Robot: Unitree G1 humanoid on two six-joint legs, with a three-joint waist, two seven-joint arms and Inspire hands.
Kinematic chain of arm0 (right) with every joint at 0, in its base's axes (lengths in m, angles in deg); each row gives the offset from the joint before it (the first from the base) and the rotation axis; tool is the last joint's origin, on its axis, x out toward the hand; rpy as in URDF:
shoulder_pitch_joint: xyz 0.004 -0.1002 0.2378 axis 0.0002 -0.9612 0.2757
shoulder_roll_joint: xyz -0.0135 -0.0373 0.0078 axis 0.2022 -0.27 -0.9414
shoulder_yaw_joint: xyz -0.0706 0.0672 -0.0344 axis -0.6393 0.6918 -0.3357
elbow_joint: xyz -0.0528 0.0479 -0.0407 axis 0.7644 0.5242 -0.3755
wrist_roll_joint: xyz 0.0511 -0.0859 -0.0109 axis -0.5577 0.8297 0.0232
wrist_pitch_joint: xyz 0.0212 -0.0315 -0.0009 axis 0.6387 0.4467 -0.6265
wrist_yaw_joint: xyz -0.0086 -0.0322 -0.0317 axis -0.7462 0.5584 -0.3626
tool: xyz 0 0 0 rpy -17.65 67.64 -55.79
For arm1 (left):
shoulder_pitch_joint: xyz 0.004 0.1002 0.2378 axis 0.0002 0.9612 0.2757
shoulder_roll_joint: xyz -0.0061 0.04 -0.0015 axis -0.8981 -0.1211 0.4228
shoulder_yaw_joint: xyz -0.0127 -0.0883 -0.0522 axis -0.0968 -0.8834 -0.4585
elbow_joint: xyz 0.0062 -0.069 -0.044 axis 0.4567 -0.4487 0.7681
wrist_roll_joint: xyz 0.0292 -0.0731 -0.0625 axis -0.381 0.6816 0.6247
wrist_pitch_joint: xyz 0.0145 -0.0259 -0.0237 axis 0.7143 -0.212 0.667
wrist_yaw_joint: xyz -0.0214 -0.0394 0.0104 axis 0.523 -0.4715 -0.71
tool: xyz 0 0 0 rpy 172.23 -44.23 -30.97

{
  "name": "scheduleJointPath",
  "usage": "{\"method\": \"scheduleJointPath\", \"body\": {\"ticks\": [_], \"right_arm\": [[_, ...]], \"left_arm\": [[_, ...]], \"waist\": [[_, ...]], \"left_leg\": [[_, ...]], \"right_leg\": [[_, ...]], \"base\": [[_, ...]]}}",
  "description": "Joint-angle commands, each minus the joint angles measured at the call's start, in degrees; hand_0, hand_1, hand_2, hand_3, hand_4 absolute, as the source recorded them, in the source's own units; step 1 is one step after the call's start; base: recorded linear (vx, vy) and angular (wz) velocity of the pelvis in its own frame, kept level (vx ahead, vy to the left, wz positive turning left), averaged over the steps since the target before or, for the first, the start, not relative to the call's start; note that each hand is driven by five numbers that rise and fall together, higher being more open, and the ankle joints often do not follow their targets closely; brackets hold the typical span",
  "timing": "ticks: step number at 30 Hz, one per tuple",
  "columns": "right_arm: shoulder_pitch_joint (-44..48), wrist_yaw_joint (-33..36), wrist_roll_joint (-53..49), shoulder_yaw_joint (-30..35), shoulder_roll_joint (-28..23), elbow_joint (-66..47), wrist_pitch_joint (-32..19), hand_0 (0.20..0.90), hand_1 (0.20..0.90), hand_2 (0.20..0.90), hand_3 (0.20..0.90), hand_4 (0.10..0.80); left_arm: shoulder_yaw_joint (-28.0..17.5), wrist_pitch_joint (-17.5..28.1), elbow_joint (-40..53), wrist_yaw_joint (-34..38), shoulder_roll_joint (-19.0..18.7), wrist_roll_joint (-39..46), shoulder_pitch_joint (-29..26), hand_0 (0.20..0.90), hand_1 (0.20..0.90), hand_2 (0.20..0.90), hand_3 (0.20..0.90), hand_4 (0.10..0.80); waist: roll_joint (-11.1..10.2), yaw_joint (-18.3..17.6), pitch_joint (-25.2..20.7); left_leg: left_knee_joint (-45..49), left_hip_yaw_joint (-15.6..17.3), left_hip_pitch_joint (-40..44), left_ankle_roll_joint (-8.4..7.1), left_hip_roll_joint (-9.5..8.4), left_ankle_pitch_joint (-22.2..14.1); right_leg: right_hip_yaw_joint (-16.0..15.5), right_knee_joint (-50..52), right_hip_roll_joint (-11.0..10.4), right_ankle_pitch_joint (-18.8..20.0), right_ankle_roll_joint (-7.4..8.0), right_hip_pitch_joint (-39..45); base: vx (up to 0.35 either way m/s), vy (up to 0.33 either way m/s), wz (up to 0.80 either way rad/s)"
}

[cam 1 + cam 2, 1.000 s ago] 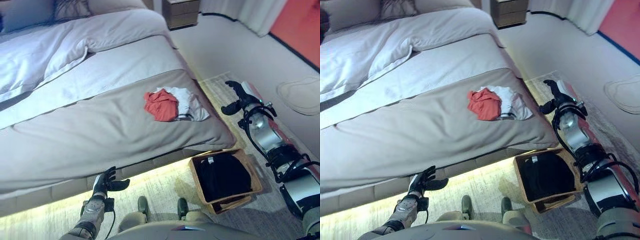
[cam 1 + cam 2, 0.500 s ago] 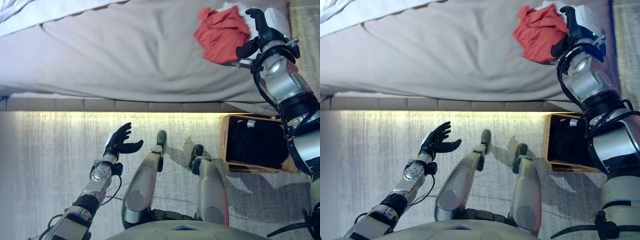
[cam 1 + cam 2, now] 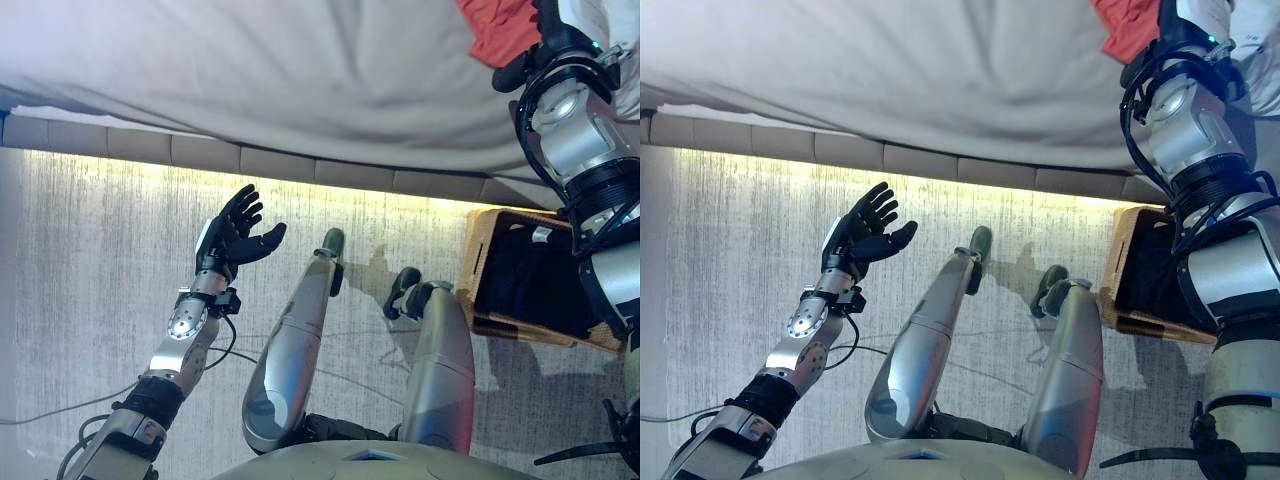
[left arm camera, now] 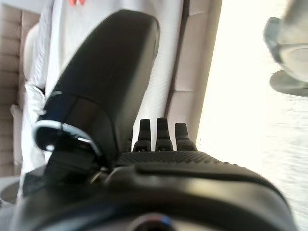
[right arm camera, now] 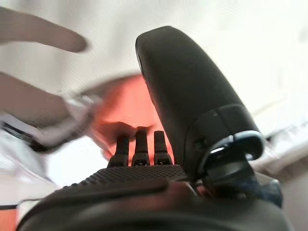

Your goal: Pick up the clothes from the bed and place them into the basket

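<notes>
A red garment (image 3: 497,32) lies on the grey bed (image 3: 250,80) at the top right, with a white garment (image 3: 1255,45) beside it. My right hand (image 3: 553,35) reaches over them with its fingers straight. In the right wrist view the right hand (image 5: 144,178) hovers open just above the red garment (image 5: 120,108) and white cloth (image 5: 72,166). A wicker basket (image 3: 478,270) stands on the floor by the bed's foot, with dark clothes (image 3: 530,290) inside. My left hand (image 3: 233,237) is raised open over the floor and holds nothing.
The bed's padded base (image 3: 260,162) runs across the view with a lit strip under it. A pale striped rug (image 3: 90,260) covers the floor in front of the bed. The left wrist view looks along the bed's side (image 4: 187,72).
The camera has tipped down, so the bed has slid up the picture. My right hand has come from beside the bed to over the red garment. My left hand has come down a little.
</notes>
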Motion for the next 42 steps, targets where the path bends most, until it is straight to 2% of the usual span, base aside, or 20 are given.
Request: {"method": "scheduleJointPath", "body": {"ticks": [1,5,6,7,13,21,33,35,36,38,39,42], "right_arm": [[10.90,2.02,3.28,-6.95,-8.02,1.49,1.25,0.900,0.900,0.900,0.900,0.800],[14.32,-1.71,3.76,-10.72,-10.06,7.10,2.63,0.900,0.900,0.900,0.900,0.800],[15.10,-2.84,3.51,-11.49,-10.26,8.49,2.38,0.844,0.844,0.844,0.834,0.734],[15.63,-3.20,3.20,-12.13,-10.47,9.35,1.85,0.300,0.300,0.300,0.200,0.100],[16.33,-1.53,1.72,-12.73,-11.01,10.25,-1.69,0.300,0.300,0.300,0.200,0.100],[16.76,0.48,-0.53,-12.17,-11.40,10.48,-2.77,0.300,0.300,0.300,0.200,0.100],[14.71,2.56,-0.08,-9.17,-12.61,11.71,-8.18,0.300,0.300,0.300,0.200,0.100],[13.53,3.08,-0.04,-8.49,-12.61,10.25,-7.96,0.502,0.502,0.502,0.436,0.336],[12.70,3.70,-1.29,-8.20,-12.49,9.57,-7.84,0.900,0.900,0.900,0.900,0.800],[10.31,6.46,-4.92,-6.55,-12.20,7.93,-8.03,0.900,0.900,0.900,0.900,0.800],[7.99,8.85,-8.45,-3.72,-11.93,6.41,-9.33,0.900,0.900,0.900,0.900,0.800],[3.52,11.90,-9.32,1.50,-10.68,3.17,-11.64,0.900,0.900,0.900,0.900,0.800]], "left_arm": [[-3.07,4.73,9.11,-0.20,-3.27,2.31,3.20,0.900,0.900,0.900,0.900,0.800],[-5.01,4.54,12.16,-1.36,-5.51,3.88,5.95,0.900,0.900,0.900,0.900,0.800],[-5.50,4.43,12.52,-1.84,-5.87,4.67,6.39,0.900,0.900,0.900,0.900,0.800],[-5.88,4.32,12.73,-2.30,-6.13,5.53,6.73,0.900,0.900,0.900,0.900,0.800],[-6.37,3.99,14.33,-3.49,-6.75,6.03,7.98,0.900,0.900,0.900,0.900,0.800],[-6.38,5.05,14.21,-3.40,-7.17,6.29,9.02,0.900,0.900,0.900,0.900,0.800],[-6.31,5.20,12.42,-4.41,-6.78,6.07,9.77,0.900,0.900,0.900,0.900,0.800],[-5.80,5.31,12.32,-4.50,-6.76,5.63,9.95,0.900,0.900,0.900,0.900,0.800],[-5.70,5.19,12.30,-4.66,-6.67,5.46,9.93,0.900,0.900,0.900,0.900,0.800],[-5.55,4.63,12.13,-4.90,-6.28,4.98,9.97,0.900,0.900,0.900,0.900,0.800],[-5.30,3.78,11.39,-4.39,-5.95,4.28,9.88,0.900,0.900,0.900,0.900,0.800],[-5.18,1.89,9.18,-2.89,-4.87,3.46,9.04,0.900,0.900,0.900,0.900,0.800]], "waist": [[2.15,1.79,-2.44],[2.67,3.06,-2.44],[2.79,3.30,-2.44],[2.87,3.46,-2.44],[2.83,3.83,-2.44],[2.18,3.72,-2.44],[0.99,3.30,-2.44],[0.66,3.04,-2.44],[0.48,2.92,-2.44],[0.32,2.52,-2.44],[0.16,2.02,-2.44],[-0.43,0.89,-2.44]], "left_leg": [[6.44,0.90,2.21,4.15,-2.35,-11.49],[9.65,0.77,-1.38,4.43,-2.55,-12.02],[10.13,0.78,-2.01,4.52,-2.50,-12.02],[10.28,0.80,-2.32,4.58,-2.48,-11.96],[11.26,0.47,-2.81,4.41,-2.58,-12.09],[8.46,0.81,2.37,3.91,-2.09,-11.22],[4.39,0.94,9.61,3.34,-1.30,-9.11],[3.88,0.94,10.22,3.11,-0.89,-8.93],[2.89,0.83,11.18,2.97,-0.76,-8.55],[0.50,0.84,13.48,2.98,-0.34,-8.17],[-1.89,0.92,15.81,3.01,0.14,-8.04],[-6.98,1.33,21.00,2.67,0.75,-7.43]], "right_leg": [[-4.00,-1.85,3.89,0.11,-2.34,2.18],[-4.71,0.67,3.34,-0.35,-2.54,-0.86],[-4.71,1.18,3.27,-0.43,-2.60,-1.42],[-4.72,1.39,3.26,-0.44,-2.64,-1.72],[-4.72,1.79,3.31,-0.38,-2.50,-1.93],[-5.38,-1.29,3.41,-0.09,-2.24,3.50],[-5.90,-5.31,3.56,0.48,-2.43,10.71],[-5.89,-6.45,3.66,0.93,-2.40,11.46],[-5.89,-7.37,3.76,1.15,-2.36,12.41],[-5.70,-8.99,3.89,1.42,-2.28,14.34],[-5.40,-10.47,3.94,1.63,-2.09,16.18],[-4.72,-14.11,4.37,2.12,-1.68,20.77]], "base": [[-0.024,-0.051,0.02],[-0.016,-0.043,0.03],[-0.019,-0.051,0.04],[0.000,0.000,0.00],[-0.002,-0.023,0.04],[-0.005,0.009,-0.03],[0.008,0.021,-0.03],[-0.020,-0.027,-0.04],[0.003,-0.041,-0.02],[0.023,-0.043,0.00],[0.045,-0.035,0.01],[0.025,-0.029,-0.04]]}}
